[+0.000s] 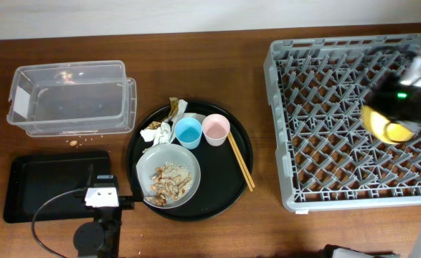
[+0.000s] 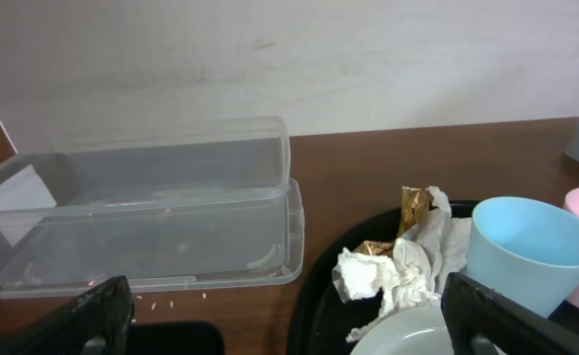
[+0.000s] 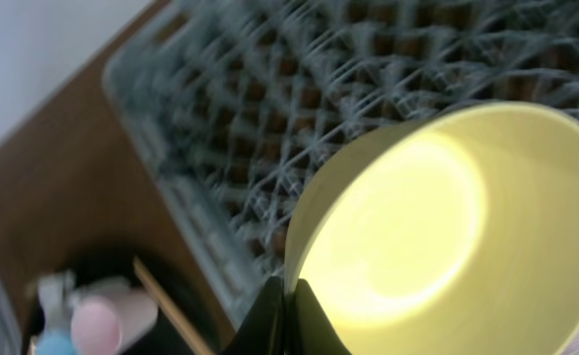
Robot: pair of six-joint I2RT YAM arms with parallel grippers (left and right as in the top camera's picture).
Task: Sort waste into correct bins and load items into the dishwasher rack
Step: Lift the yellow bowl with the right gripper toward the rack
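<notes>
Since the yellow bowl (image 1: pixel 386 126) looks like light, stiff, smooth plastic, a rim pinch suits it, though it may swivel in the grip. Right gripper (image 3: pixel 291 318) is clamped on its rim, bowl over the right side of the dishwasher rack (image 1: pixel 325 107). Left gripper (image 2: pixel 294 320) spread wide, empty, near the clear tub (image 2: pixel 141 207). Blur smears the right arm (image 1: pixel 414 86) overhead; cannot tell whether bowl touches the pegs (image 1: pixel 318 79).

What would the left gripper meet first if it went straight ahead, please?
Probably the near corner of the clear plastic tub; the crumpled napkins lie just beside that line, though depth is unclear.
</notes>
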